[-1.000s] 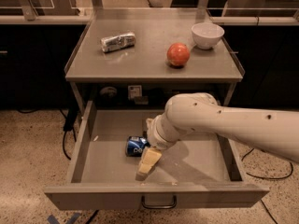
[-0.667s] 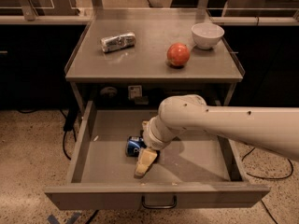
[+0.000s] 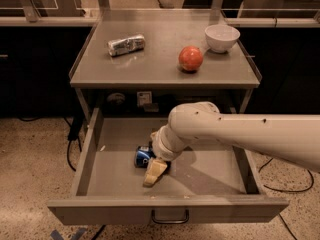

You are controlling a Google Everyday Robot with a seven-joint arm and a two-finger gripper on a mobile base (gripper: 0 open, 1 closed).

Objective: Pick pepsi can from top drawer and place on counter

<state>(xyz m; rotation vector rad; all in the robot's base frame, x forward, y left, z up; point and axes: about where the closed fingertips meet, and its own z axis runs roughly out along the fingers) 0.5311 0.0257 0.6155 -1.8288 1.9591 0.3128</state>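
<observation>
The pepsi can (image 3: 143,156), blue and lying on its side, rests on the floor of the open top drawer (image 3: 86,156), left of centre. My gripper (image 3: 153,170) reaches down into the drawer from the right on a thick white arm (image 3: 235,131). It sits right against the can's front right side, and the wrist hides part of the can. The counter (image 3: 150,66) is the grey cart top above the drawer.
On the counter lie a silver-grey can (image 3: 126,44) at the back left, a red apple (image 3: 191,58) and a white bowl (image 3: 222,36) at the right. A curved handle (image 3: 170,216) is on the drawer front. Cables trail on the speckled floor on both sides.
My arm has shifted a little to the left and the gripper has closed in on the pepsi can. The can has stayed in place.
</observation>
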